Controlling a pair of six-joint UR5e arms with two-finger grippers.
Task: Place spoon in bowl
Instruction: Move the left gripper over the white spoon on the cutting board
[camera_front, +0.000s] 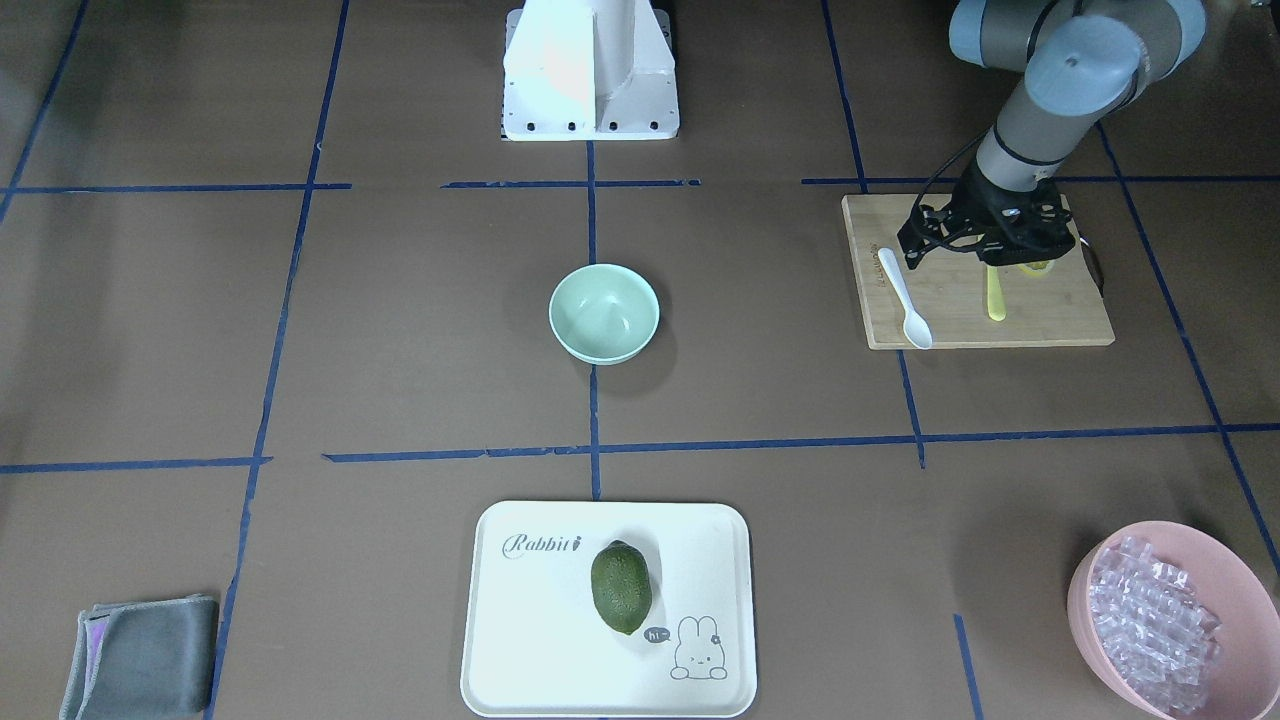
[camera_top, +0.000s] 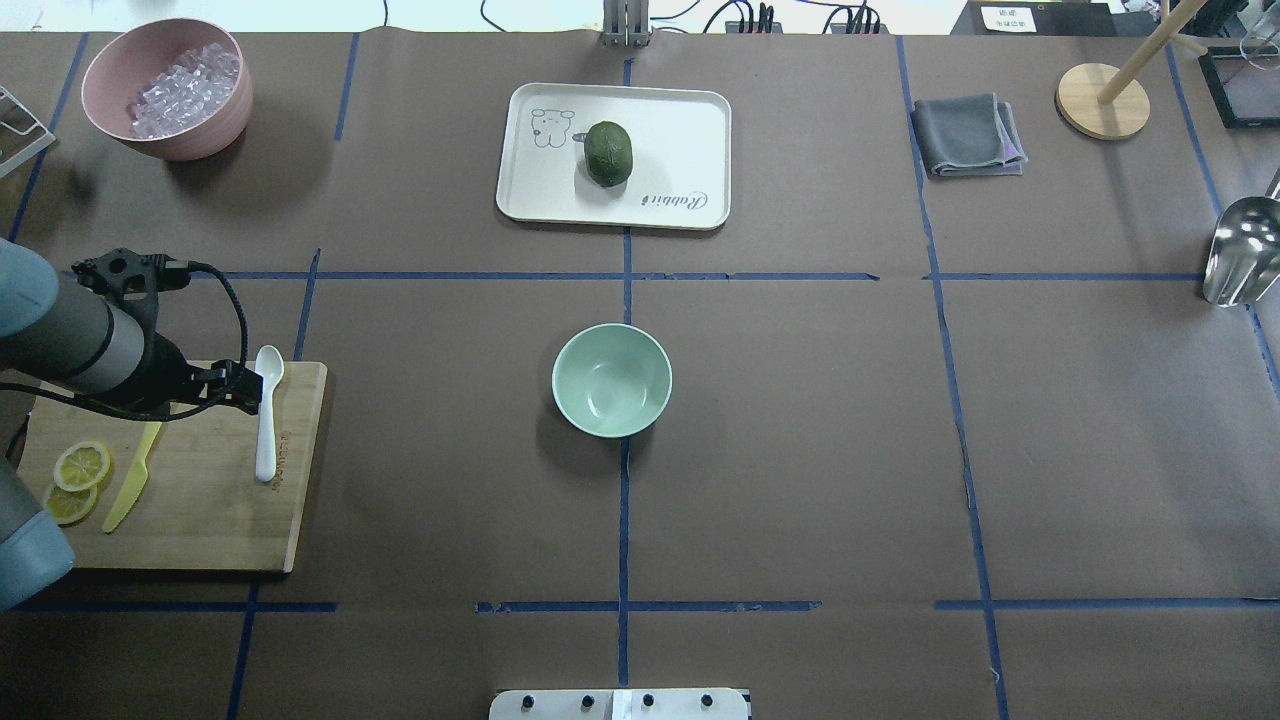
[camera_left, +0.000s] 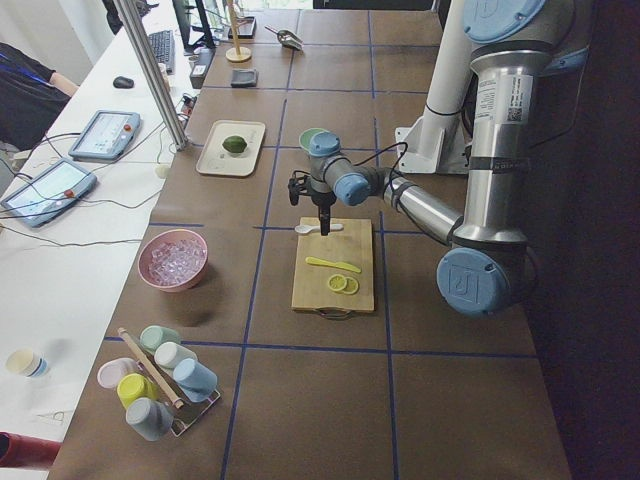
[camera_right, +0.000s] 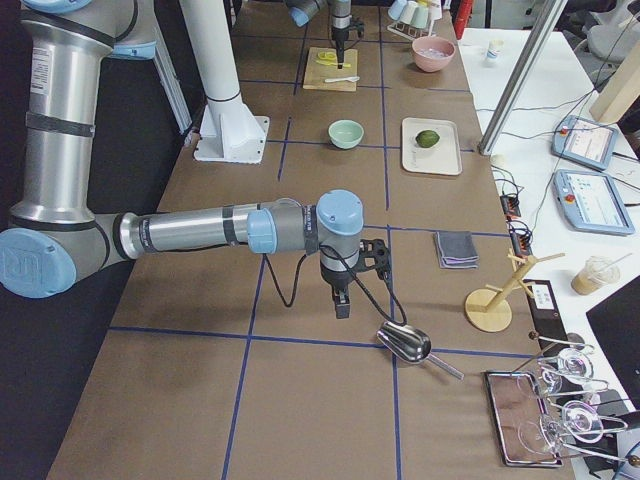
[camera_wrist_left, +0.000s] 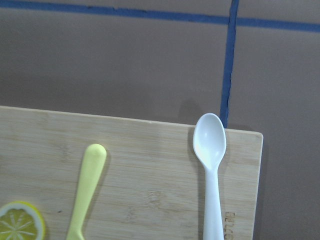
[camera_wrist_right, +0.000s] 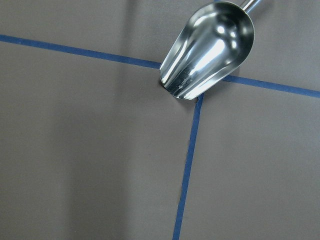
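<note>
The white spoon (camera_top: 266, 415) lies on the wooden cutting board (camera_top: 200, 520) at the table's left, scoop end away from me; it also shows in the front view (camera_front: 905, 298) and the left wrist view (camera_wrist_left: 212, 170). The mint-green bowl (camera_top: 611, 380) stands empty at the table's middle, far to the spoon's right. My left gripper (camera_top: 235, 388) hangs above the board, just left of the spoon's scoop end, touching nothing; it is open. My right gripper (camera_right: 342, 305) hovers over bare table; it is open.
A yellow plastic knife (camera_top: 133, 485) and lemon slices (camera_top: 78, 470) lie on the board. A pink bowl of clear pieces (camera_top: 168, 85) stands far left, a tray with a green fruit (camera_top: 610, 152) beyond the bowl. A metal scoop (camera_wrist_right: 210, 50) lies by my right gripper.
</note>
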